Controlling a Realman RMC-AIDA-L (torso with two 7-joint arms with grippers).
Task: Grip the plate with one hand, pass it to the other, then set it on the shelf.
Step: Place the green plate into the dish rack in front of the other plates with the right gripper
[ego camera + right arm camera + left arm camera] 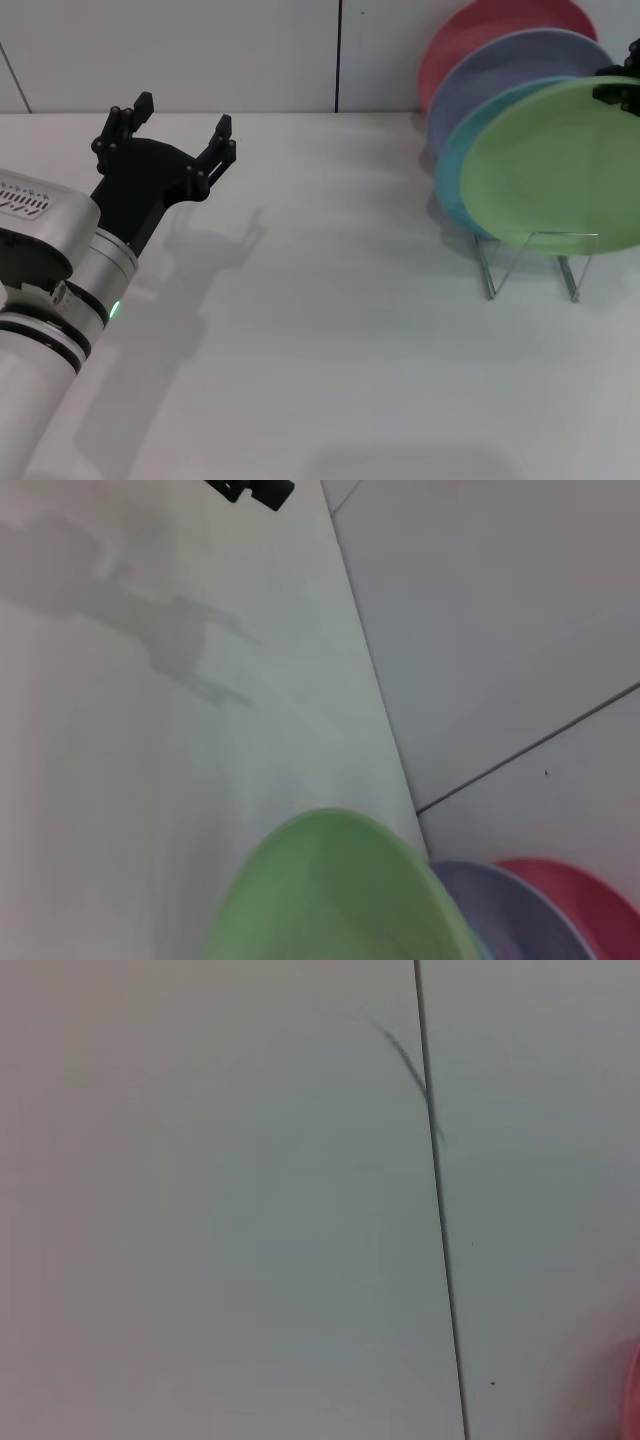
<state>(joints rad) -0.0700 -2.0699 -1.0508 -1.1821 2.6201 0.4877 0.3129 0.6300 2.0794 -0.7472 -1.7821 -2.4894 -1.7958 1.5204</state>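
Note:
The light green plate [550, 170] is held upright at the front of the silver wire shelf [530, 262], at the right of the table. My right gripper [622, 80] is at the picture's right edge, its black fingers closed over the plate's upper rim. The plate also fills the near part of the right wrist view [340, 890]. My left gripper [183, 115] is open and empty, held above the table at the far left, well away from the plate; its tips also show in the right wrist view [250, 490].
Behind the green plate in the shelf stand a turquoise plate [455, 170], a lavender plate [500, 65] and a pink plate [470, 35]. The white table [320, 330] meets a white panelled wall [250, 50] just behind the shelf.

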